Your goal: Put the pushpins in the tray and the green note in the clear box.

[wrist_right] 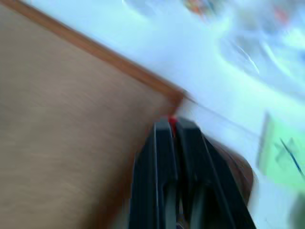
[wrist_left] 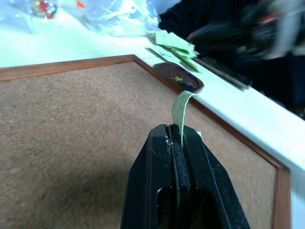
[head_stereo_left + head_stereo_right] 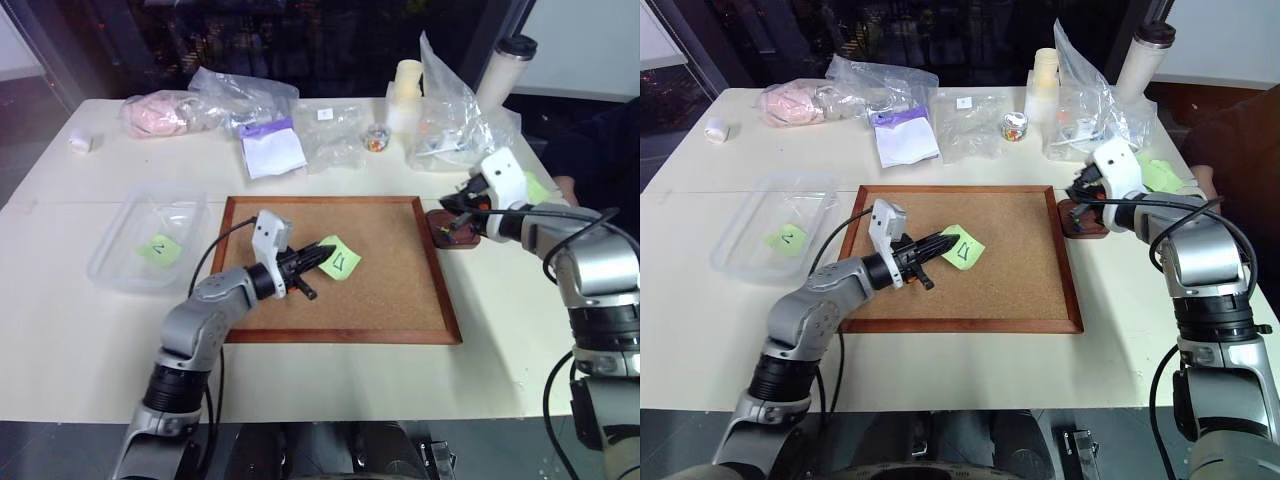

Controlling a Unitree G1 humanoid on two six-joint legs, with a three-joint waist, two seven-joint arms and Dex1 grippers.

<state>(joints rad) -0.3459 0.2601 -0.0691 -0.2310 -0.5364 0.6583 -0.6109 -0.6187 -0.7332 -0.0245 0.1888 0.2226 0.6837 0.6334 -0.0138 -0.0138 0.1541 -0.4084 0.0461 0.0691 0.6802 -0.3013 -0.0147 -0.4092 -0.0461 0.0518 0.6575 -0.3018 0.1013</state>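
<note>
Your left tool [image 3: 318,252] is clamped on the green note [image 3: 340,262] over the corkboard [image 3: 400,290]; your right tool [image 1: 172,125], closed, pinches a reddish pushpin [image 1: 172,121] above the tray [image 3: 445,238].

Corkboard [image 3: 380,270]: tan cork, reddish-brown wood frame. Green note [image 3: 338,262]: light green, black hand-drawn triangle outline. Tray [image 2: 178,78]: dark brown, holding yellow, green and blue pushpins [image 2: 183,82]. Clear box [image 3: 120,262]: transparent, containing a light-green note [image 3: 160,248] with a black tick. Table [image 3: 80,330]: cream.
</note>
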